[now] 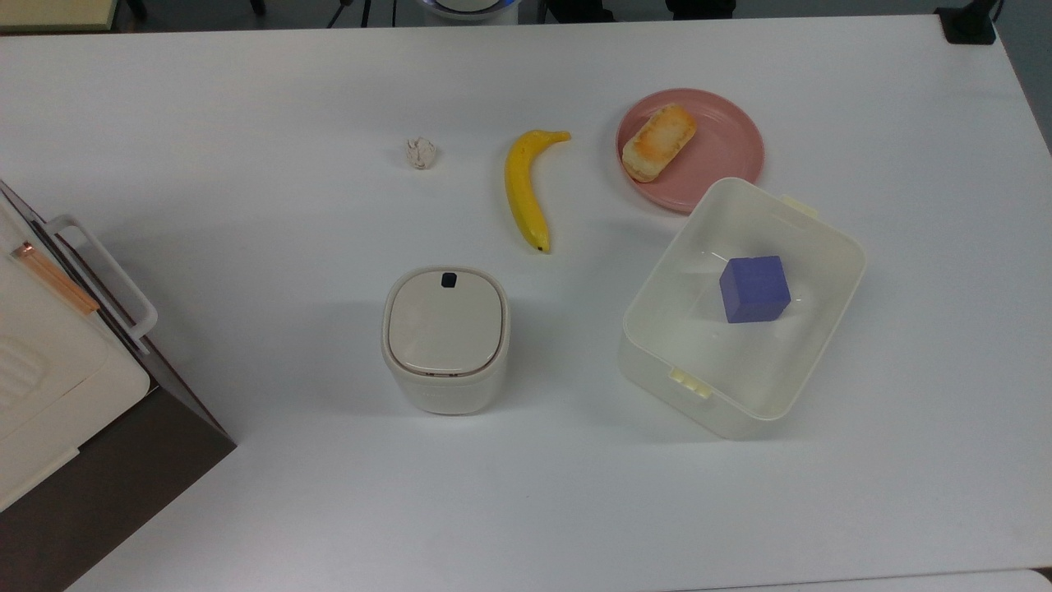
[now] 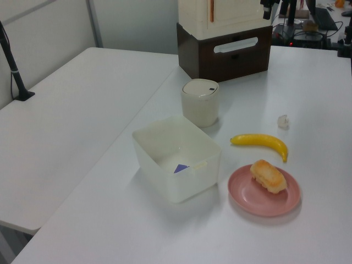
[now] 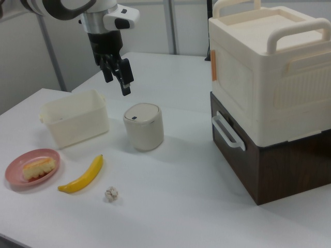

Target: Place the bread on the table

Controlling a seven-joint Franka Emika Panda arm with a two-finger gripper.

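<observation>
Right view, nearest first: a paper ball sits on the tabletop, with the banana just beyond it toward the right view's left. Beside the banana, at the right view's left edge, the bread lies on the pink plate, not on the bare tabletop. Behind these stands a small lidded bin, and left of it in the right view an open white tub. A brown box topped by a cream case fills the right view's right side. Farthest back, the gripper hangs in the air above the tabletop between tub and bin, well apart from the bread, its jaws spread and gripping nothing.

From the top view, the bread lies slanted on the plate, the banana to the top view's left of it, the ball farther left. The tub overlaps the plate's near edge and holds a purple cube.
</observation>
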